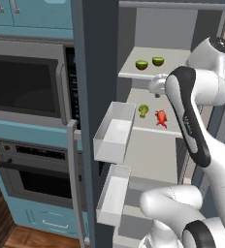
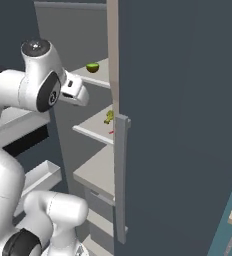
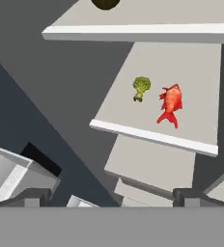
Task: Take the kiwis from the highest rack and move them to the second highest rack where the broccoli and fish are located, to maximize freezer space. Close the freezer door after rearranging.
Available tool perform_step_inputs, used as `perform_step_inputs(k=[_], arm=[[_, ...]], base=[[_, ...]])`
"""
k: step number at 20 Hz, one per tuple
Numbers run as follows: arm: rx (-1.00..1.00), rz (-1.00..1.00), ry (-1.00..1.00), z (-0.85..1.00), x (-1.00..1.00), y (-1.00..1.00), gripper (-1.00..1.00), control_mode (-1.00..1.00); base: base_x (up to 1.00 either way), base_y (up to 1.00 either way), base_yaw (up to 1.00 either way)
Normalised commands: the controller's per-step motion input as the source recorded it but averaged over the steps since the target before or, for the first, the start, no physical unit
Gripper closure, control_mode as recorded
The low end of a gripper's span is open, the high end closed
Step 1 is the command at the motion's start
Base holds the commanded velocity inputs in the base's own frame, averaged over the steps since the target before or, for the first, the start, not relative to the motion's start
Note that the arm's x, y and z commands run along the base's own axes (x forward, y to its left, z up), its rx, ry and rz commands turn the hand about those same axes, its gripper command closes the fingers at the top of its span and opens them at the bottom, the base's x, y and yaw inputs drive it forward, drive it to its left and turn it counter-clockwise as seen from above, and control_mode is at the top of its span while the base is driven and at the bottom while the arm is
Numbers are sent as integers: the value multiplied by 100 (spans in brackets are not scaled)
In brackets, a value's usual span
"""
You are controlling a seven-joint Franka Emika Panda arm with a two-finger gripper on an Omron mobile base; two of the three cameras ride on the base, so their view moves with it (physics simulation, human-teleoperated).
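Teal kitchen cabinets fill the left of your left base view, with a microwave (image 1: pixel 22 82) set over an oven (image 1: pixel 32 179). Just right of them stands the freezer door (image 1: pixel 97 97), swung open edge-on toward you, its two pale tray bins (image 1: pixel 115 131) facing into the freezer (image 1: pixel 129 29). Right of the door, inside the freezer, you see the highest rack (image 1: pixel 134 73) carrying two kiwis (image 1: pixel 141 64), side by side but apart, both near the rack's front edge. One level below, the second highest rack (image 1: pixel 148 130) holds the broccoli (image 1: pixel 143 110) with the fish (image 1: pixel 161 117) just beside it on the right, not touching. Your gripper (image 1: pixel 156 87) sits in front of the freezer, just outside the front edge of the highest rack and above the broccoli, with the white arm rising behind it from the lower right. From the hand view the two dark fingertips (image 3: pixel 29 197) stand wide apart with nothing between them, so your claw is open and holds nothing. That view looks down on the second highest rack, broccoli left of the fish.
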Motion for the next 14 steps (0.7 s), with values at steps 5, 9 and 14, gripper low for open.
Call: perform_step_inputs(k=[5,9,14], arm=[[0,-32,0,48,40,0,-100,-100],[4,-23,-9,26,41,0,-100,-100],[19,-2,-15,3,54,0,-100,-100]], base=[[0,0,0],[0,0,0],[0,0,0]])
